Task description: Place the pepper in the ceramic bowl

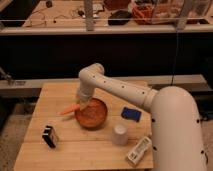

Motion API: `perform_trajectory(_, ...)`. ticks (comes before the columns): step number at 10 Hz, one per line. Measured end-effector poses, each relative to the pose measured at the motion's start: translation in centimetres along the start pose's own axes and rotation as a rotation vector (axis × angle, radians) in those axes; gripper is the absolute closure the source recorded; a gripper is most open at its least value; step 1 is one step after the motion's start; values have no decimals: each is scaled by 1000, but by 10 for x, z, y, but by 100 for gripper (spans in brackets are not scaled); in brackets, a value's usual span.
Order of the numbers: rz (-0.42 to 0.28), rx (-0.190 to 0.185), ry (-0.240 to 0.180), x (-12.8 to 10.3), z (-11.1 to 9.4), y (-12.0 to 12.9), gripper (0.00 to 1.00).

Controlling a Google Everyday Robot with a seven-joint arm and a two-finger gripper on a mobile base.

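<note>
A pale wooden plank bench (60, 150) is standing before dark shelving in a dim room. The white arm's gripper (80, 104) is hanging at the left rim of the round, glossy reddish-brown ceramic bowl (92, 114), its fingers closed on the slim, tapered orange pepper (69, 109), which is jutting left, outside the bowl, over the bench.

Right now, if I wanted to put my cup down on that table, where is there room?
The back-left corner of the table is bare, as is the front middle between the black box and white cup. It is crowded around the bowl, where the pincer holds the pepper at its left rim.
</note>
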Motion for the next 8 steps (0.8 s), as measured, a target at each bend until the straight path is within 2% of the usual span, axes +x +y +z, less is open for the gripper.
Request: perform_trajectory(8, 16, -10, 2, 11, 1, 7, 96)
